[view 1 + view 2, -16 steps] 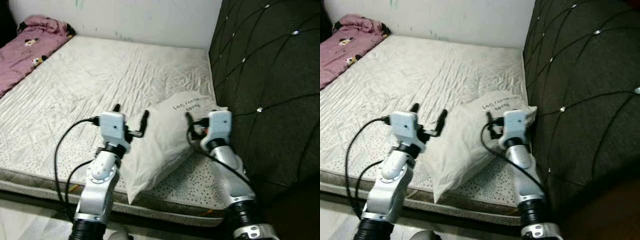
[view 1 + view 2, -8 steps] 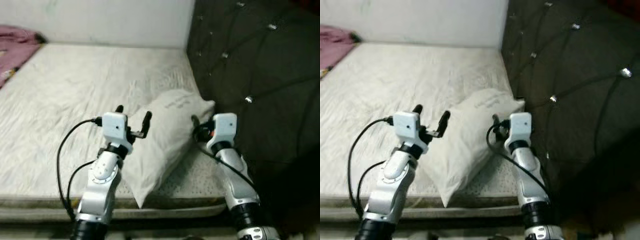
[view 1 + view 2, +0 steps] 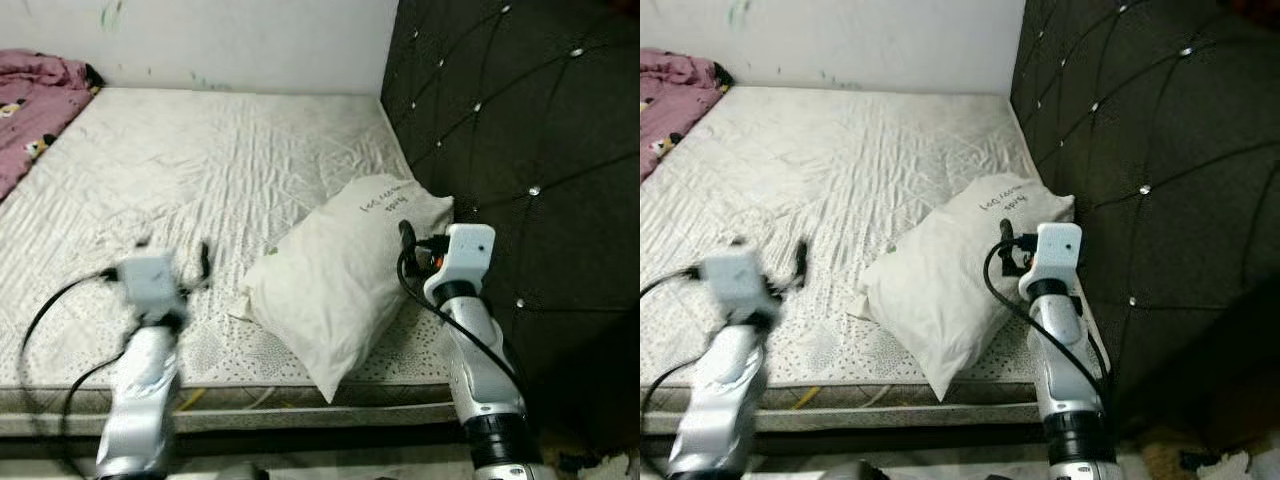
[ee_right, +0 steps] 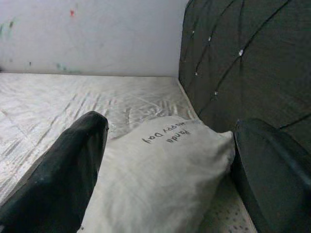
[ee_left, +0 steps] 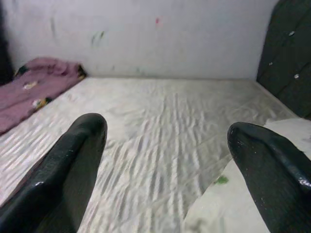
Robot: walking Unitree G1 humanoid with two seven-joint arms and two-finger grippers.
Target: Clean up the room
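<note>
A white pillow (image 3: pixel 340 280) with handwriting near its top end lies tilted at the near right corner of the bare mattress (image 3: pixel 200 160). My right gripper (image 3: pixel 418 243) is open at the pillow's right side, close to the headboard. In the right wrist view the pillow (image 4: pixel 160 179) spreads out ahead between the two black fingers (image 4: pixel 73 165). My left gripper (image 3: pixel 172 250) is blurred and open, hovering over the mattress to the left of the pillow and apart from it. The left wrist view has the pillow's corner (image 5: pixel 228 204) beside one finger.
A black tufted headboard (image 3: pixel 520 130) stands along the right side of the bed. A pink blanket (image 3: pixel 40 100) lies bunched at the far left against the white wall. The mattress's front edge (image 3: pixel 300 415) runs just below the arms. Some litter (image 3: pixel 1230 465) lies on the floor at the right.
My left arm has swung left and down, away from the pillow's side. The right gripper has stayed by the pillow's right end. The camera has shifted.
</note>
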